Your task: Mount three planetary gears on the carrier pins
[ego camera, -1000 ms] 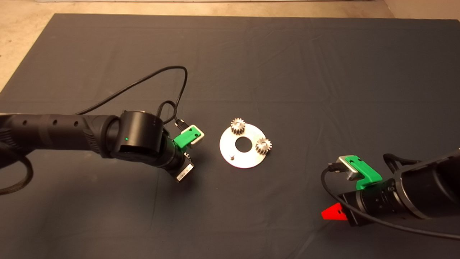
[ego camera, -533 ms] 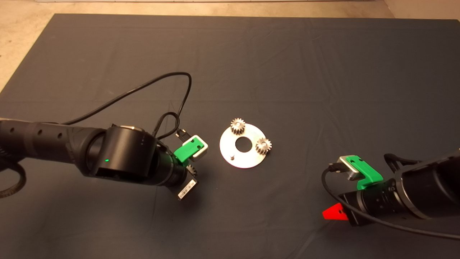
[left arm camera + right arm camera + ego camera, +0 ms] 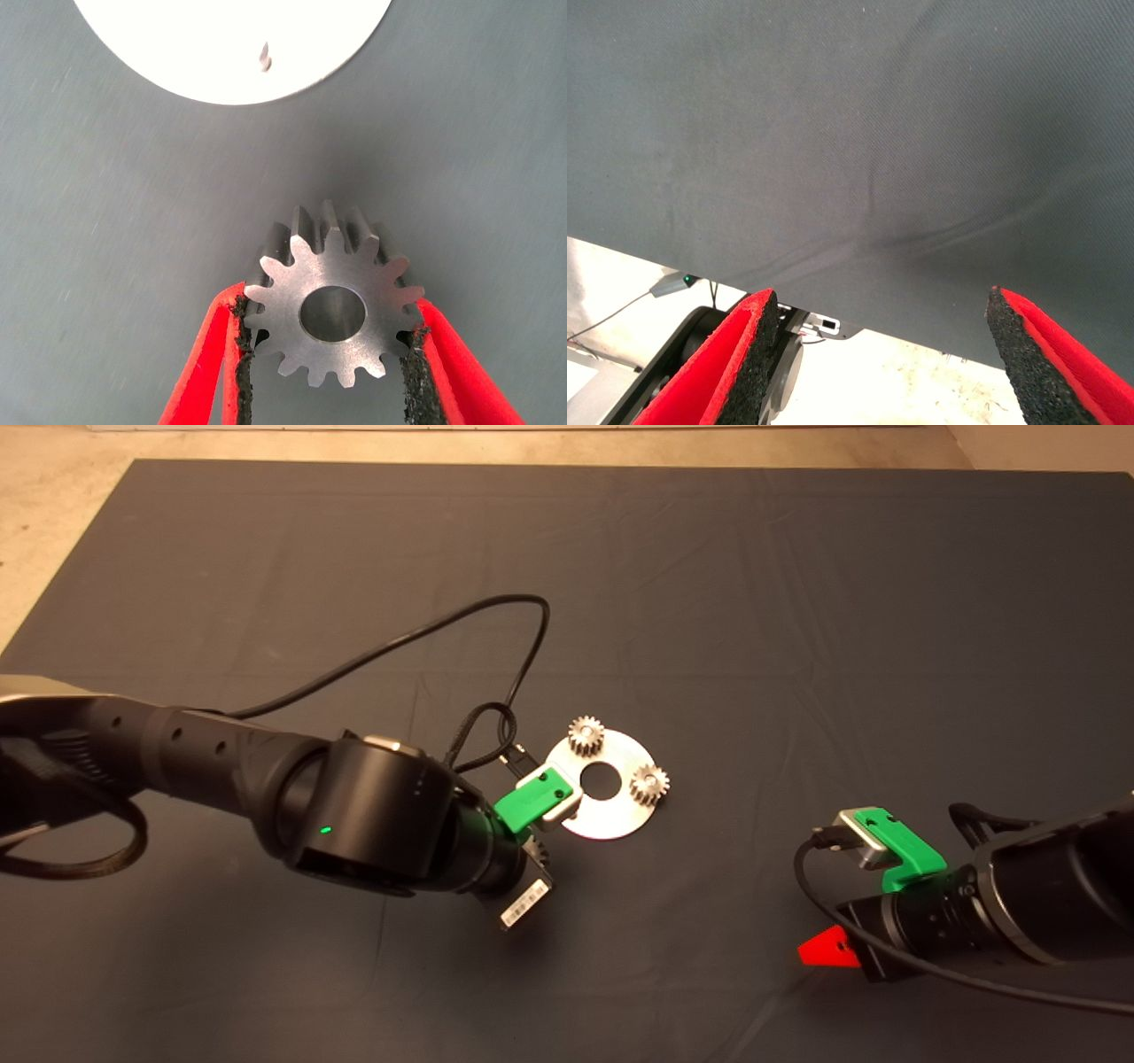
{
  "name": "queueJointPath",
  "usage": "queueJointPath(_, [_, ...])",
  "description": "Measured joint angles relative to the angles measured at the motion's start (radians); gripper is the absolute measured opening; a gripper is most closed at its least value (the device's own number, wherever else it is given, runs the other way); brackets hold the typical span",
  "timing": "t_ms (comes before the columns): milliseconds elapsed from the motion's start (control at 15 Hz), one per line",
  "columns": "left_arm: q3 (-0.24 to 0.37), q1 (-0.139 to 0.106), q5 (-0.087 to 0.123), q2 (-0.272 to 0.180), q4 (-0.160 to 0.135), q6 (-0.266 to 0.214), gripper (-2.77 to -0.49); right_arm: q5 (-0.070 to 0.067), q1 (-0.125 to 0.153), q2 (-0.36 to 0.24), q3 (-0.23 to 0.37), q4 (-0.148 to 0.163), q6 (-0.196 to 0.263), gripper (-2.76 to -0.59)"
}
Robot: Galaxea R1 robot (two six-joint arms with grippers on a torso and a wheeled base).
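Observation:
My left gripper [image 3: 329,308] is shut on a silvery planetary gear [image 3: 330,305], held flat by its toothed rim a little above the mat. In the left wrist view a bare carrier pin [image 3: 266,57] stands just ahead on the shiny disc [image 3: 230,44]. From above, the left arm [image 3: 381,824] reaches to the near left edge of the disc [image 3: 611,819], and its green camera mount [image 3: 532,797] hides that pin. Two planetary gears [image 3: 586,735] [image 3: 649,784] sit on the disc's far and right pins. My right gripper [image 3: 822,948] rests open at the lower right.
A black cable [image 3: 496,646] loops from the left wrist over the mat behind the disc. The right wrist view shows the dark mat [image 3: 859,133], its edge and pale floor beyond with part of the robot base [image 3: 700,354].
The left arm has moved right and slightly nearer with the gear, from well left of the disc to its near left edge. The right arm has stayed put.

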Motion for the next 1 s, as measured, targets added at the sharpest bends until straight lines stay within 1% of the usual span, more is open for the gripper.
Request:
queueJointPath(200, [-0.054, -0.002, 0.0, 0.056, -0.004, -0.001, -2.42, 0.0, 0.0, 0.0, 0.0, 0.0, 0.0, -1.62])
queueJointPath(333, [-0.076, -0.008, -0.001, 0.073, -0.009, 0.001, -2.42, -0.001, 0.0, 0.0, 0.0, 0.0, 0.0, -1.62])
queueJointPath(400, [-0.091, -0.009, 0.0, 0.078, -0.015, 0.012, -2.42, -0.002, 0.0, 0.0, 0.0, 0.0, 0.0, -1.62])
queueJointPath(467, [-0.109, -0.011, 0.0, 0.081, -0.026, 0.021, -2.42, -0.001, 0.0, 0.0, 0.0, 0.0, 0.0, -1.62])
queueJointPath(533, [-0.126, -0.019, 0.001, 0.085, -0.042, 0.038, -2.42, -0.001, 0.0, 0.0, 0.0, 0.0, 0.0, -1.62])
queueJointPath(600, [-0.141, -0.035, 0.001, 0.088, -0.056, 0.049, -2.42, -0.002, 0.0, 0.0, 0.0, 0.0, 0.0, -1.62])
queueJointPath(667, [-0.156, -0.05, 0.001, 0.091, -0.064, 0.065, -2.42, -0.002, 0.0, 0.0, 0.0, 0.0, 0.0, -1.62])
queueJointPath(733, [-0.17, -0.057, 0.001, 0.095, -0.069, 0.074, -2.42, -0.001, 0.0, -0.001, 0.0, 0.0, 0.0, -1.62])
queueJointPath(933, [-0.204, -0.062, 0.001, 0.106, -0.094, 0.102, -2.42, -0.002, 0.0, 0.0, 0.0, 0.0, 0.0, -1.62])
queueJointPath(1000, [-0.214, -0.066, 0.002, 0.112, -0.097, 0.111, -2.42, -0.002, 0.0, -0.001, 0.0, 0.0, 0.0, -1.62])
